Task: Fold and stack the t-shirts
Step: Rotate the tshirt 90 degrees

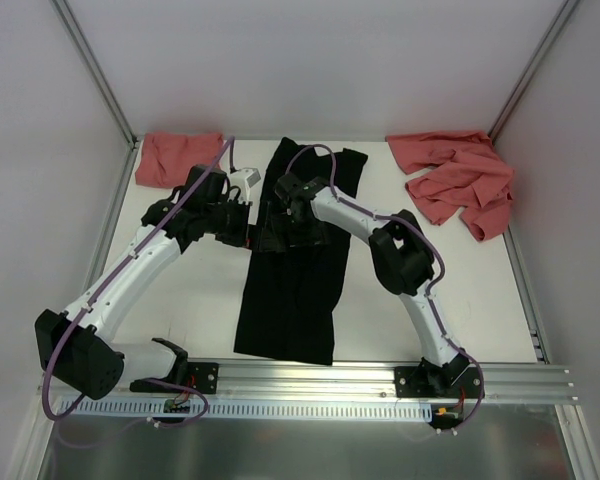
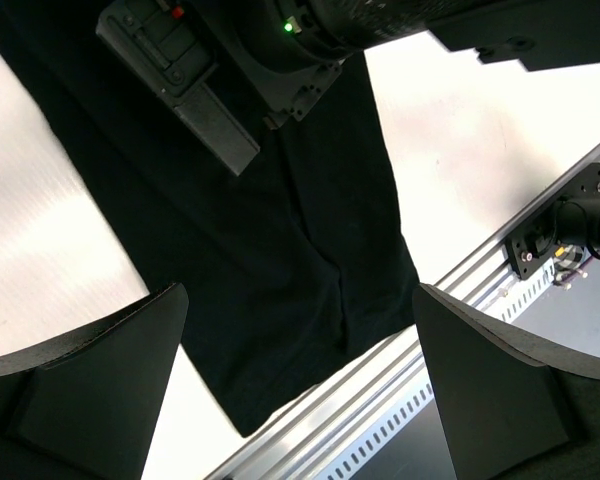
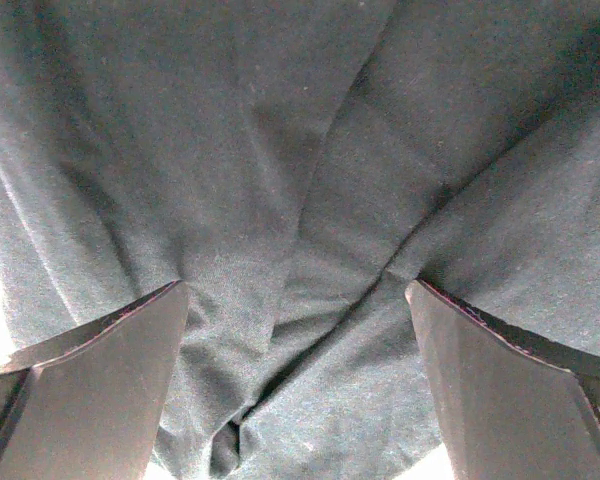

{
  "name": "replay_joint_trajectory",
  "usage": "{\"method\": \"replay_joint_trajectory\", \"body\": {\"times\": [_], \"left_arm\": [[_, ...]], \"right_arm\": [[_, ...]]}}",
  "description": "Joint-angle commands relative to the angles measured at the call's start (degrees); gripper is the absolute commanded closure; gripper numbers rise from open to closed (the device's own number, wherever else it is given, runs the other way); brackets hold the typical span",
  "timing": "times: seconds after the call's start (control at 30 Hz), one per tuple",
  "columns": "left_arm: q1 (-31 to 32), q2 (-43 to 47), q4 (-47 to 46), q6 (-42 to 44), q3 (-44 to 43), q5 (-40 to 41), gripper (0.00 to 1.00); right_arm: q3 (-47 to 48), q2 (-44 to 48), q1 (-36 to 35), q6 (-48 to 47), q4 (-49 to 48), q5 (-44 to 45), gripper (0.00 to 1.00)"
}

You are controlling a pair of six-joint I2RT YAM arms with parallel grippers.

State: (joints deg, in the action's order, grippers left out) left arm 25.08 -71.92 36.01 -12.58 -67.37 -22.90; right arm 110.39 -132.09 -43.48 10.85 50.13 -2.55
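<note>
A black t-shirt [image 1: 292, 290] lies folded lengthwise into a long strip down the middle of the table, from the back to the front rail. My left gripper [image 1: 238, 226] hovers at its left edge, about halfway along. In the left wrist view that gripper [image 2: 300, 292] is open, with the black t-shirt [image 2: 280, 250] below it and nothing between its fingers. My right gripper [image 1: 278, 238] sits low over the same strip. It [image 3: 295, 287] is open too, its fingers spread over wrinkled black cloth [image 3: 310, 180]. A folded salmon-red t-shirt [image 1: 180, 158] lies at the back left, and a crumpled one [image 1: 462, 180] at the back right.
The aluminium rail [image 1: 380, 378] runs along the front edge and shows in the left wrist view as the rail [image 2: 380, 400], with the right arm's base [image 2: 565, 228] on it. White walls and frame posts [image 1: 92, 68] enclose the table. The two wrists are close together.
</note>
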Motion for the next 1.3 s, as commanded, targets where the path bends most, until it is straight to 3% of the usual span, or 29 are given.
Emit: {"method": "replay_joint_trajectory", "body": {"times": [0.0, 0.67, 0.73, 0.87, 0.97, 1.07, 1.27], "left_arm": [[-0.03, -0.5, 0.03, 1.06, -2.24, 0.48, 0.01], [-0.03, -0.33, -0.24, 2.03, -1.54, -0.13, 0.01], [0.06, 1.24, -2.07, 3.17, -0.14, -3.11, 0.01], [-0.82, 7.57, -8.66, -0.34, 7.59, -0.13, 0.01], [-1.7, 9.34, -7.81, -0.61, 10.59, -0.83, 0.01], [-1.88, 9.08, -4.39, 2.03, 11.56, -3.82, 0.01], [-1.97, 5.13, 0.55, 3.44, 12.97, -6.37, 0.01]], "right_arm": [[-3.33, 0.78, 2.09, -2.24, 1.03, 1.93, 0.0], [-11.34, 6.05, 5.08, -5.4, -0.74, 4.92, 0.01], [-10.9, 8.95, 4.99, -4.97, -0.65, 4.04, 0.01], [-11.94, 20.51, 5.08, -4.0, 0.14, 8.34, 0.01], [-14.05, 29.65, 5.08, -2.94, 1.02, 11.32, 0.0], [-18.97, 36.62, 5.08, -1.54, 1.9, 12.74, 0.0], [-38.04, 53.86, 5.08, 3.11, -0.91, 13.36, 0.0]]}}
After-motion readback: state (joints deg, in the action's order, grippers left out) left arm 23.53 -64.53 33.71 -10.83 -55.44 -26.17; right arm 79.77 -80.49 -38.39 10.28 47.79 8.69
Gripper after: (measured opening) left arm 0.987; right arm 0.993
